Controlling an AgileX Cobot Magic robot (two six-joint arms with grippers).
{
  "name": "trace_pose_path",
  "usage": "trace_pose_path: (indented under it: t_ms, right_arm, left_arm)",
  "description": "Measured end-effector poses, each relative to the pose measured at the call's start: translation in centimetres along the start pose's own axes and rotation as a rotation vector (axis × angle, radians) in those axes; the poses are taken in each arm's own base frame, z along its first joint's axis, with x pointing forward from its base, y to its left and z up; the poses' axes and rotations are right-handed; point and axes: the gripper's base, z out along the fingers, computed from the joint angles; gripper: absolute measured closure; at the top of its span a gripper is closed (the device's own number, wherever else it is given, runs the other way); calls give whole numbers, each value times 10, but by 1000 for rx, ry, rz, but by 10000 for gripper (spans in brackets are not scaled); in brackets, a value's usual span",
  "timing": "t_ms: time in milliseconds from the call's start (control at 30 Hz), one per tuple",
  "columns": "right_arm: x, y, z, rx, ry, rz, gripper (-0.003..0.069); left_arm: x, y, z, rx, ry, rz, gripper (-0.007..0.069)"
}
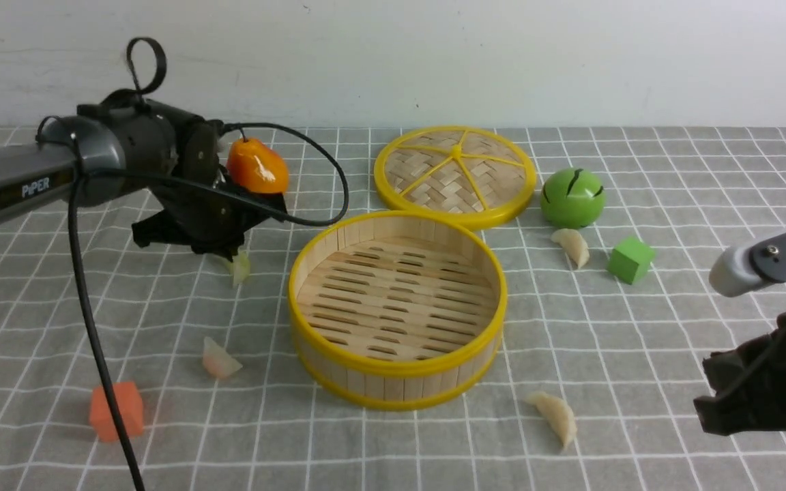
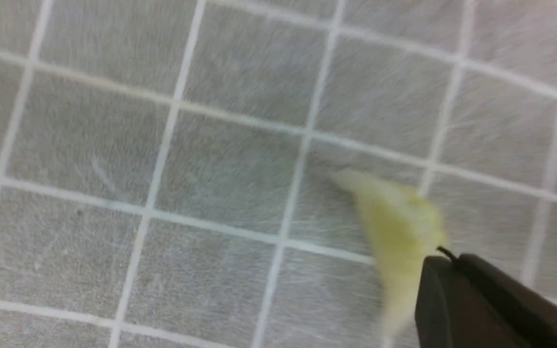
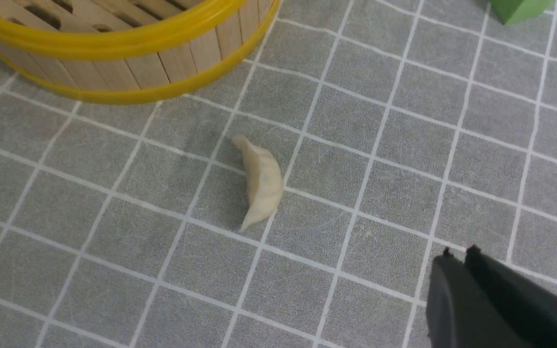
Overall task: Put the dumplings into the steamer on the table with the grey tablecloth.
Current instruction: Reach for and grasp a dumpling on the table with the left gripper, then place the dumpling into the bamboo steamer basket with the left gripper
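The steamer (image 1: 396, 372) stands mid-table on the grey tablecloth (image 1: 673, 327), with nothing inside. The greenish dumpling (image 1: 240, 267) lies left of it. My left gripper (image 1: 228, 254) hangs just over it. In the left wrist view the fingers (image 2: 452, 290) are pressed together and the blurred dumpling (image 2: 394, 227) lies right beside their tip, not between them. The pinkish dumpling (image 1: 219, 359) lies front left. One cream dumpling (image 1: 572, 245) lies back right, another (image 1: 557, 417) front right. My right gripper (image 3: 457, 252) is shut and empty, away from that dumpling (image 3: 261, 181).
The woven lid (image 1: 454, 174) lies behind the steamer. An orange toy fruit (image 1: 256, 166) sits behind my left arm. A green ball (image 1: 572, 198) and a green cube (image 1: 630, 259) are at the right. An orange cube (image 1: 117, 411) is front left, crossed by the arm's cable.
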Motion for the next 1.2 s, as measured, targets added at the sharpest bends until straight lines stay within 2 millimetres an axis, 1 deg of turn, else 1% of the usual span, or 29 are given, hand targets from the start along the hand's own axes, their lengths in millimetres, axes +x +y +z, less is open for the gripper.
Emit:
trace_pose_path:
  t_ms: [33, 67, 100, 133, 233, 300, 333, 400, 433, 500, 533, 600, 667, 733, 767, 833, 900, 1000, 1033, 1067, 1100, 1133, 1167, 1200]
  right_arm:
    - [0, 0, 0, 0, 0, 0, 619]
    - [0, 0, 0, 0, 0, 0, 619]
    - [0, 0, 0, 0, -1, 0, 617]
    - [0, 0, 0, 0, -4, 0, 617]
    - [-1, 0, 0, -1, -8, 0, 617]
    - [-1, 0, 0, -1, -12, 1, 617]
    - [-1, 0, 0, -3, -13, 3, 617]
    - [-1, 0, 0, -3, -15, 4, 617]
    - [-1, 0, 0, -4, -15, 5, 617]
    - [-1, 0, 0, -4, -15, 6, 615]
    - [-1, 0, 0, -4, -15, 6, 612]
    - [-1, 0, 0, -4, -16, 6, 608]
    - [-2, 0, 0, -5, -20, 6, 606]
    - [-2, 0, 0, -5, -24, 6, 603]
    - [-2, 0, 0, -5, -25, 6, 602]
    - [-2, 0, 0, -5, -25, 6, 600]
    - [-2, 0, 0, -5, -26, 6, 597]
    - [-2, 0, 0, -5, -26, 6, 594]
    - [-2, 0, 0, -5, -26, 6, 592]
    - [-2, 0, 0, -5, -27, 6, 589]
    - [-2, 0, 0, -5, -27, 6, 589]
    - [-3, 0, 0, -5, -28, 6, 588]
    - [-3, 0, 0, -5, -29, 6, 587]
    - [-3, 0, 0, -5, -29, 6, 586]
  left_arm:
    - [-4, -2, -11, 22, -11, 7, 638]
    - [-4, -2, -11, 22, -11, 7, 638]
    - [-7, -4, -20, 43, -22, 18, 638]
    - [-8, -4, -23, 52, -26, 23, 638]
    - [-7, -5, -22, 59, -26, 32, 638]
    - [-3, -3, -8, 48, -4, 34, 606]
    - [-1, -1, -1, 40, 6, 36, 573]
    - [5, 1, 15, 20, 28, 44, 494]
    - [7, 2, 19, 12, 33, 48, 454]
    - [13, 5, 35, -10, 51, 54, 350]
    - [14, 6, 39, -14, 53, 59, 316]
    - [15, 7, 44, -16, 45, 70, 295]
    - [15, 6, 45, -14, 33, 78, 314]
    - [14, 6, 46, -13, 23, 86, 428]
    - [14, 6, 46, -13, 22, 87, 459]
    - [14, 6, 46, -13, 21, 87, 457]
    - [13, 3, 37, -11, 24, 89, 446]
    - [9, -13, 5, 19, 6, 128, 446]
    - [8, -29, -16, 59, -23, 163, 446]
    - [7, -40, -34, 90, -52, 194, 446]
    - [8, -51, -48, 122, -74, 223, 446]
    - [12, -68, -65, 169, -102, 264, 446]
    - [16, -76, -71, 189, -111, 283, 446]
    - [22, -89, -79, 220, -119, 312, 446]
